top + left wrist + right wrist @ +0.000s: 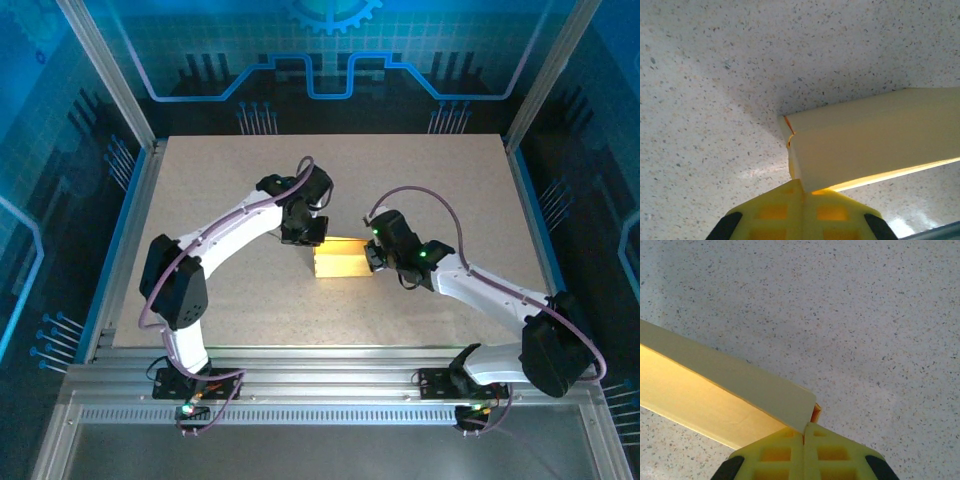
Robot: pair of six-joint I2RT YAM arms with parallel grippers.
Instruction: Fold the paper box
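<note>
— Fingers first: what have they got?
— My left fingers (pixel 775 212) are pressed together, and the end edge of the box (pixel 875 135) runs straight into their seam. I judge a thin wall is nipped there. My right fingers (pixel 830 452) sit the same way on the other end.
— How does the box lie?
— Mid-bench, long axis across, stretched between the two arms, so neither is nearer. From each wrist it runs off sideways, with one long wall standing.
— Room?
— Speckled bench (pixel 420 170), flat, with open space on every side, so I could press flaps either way.
</note>
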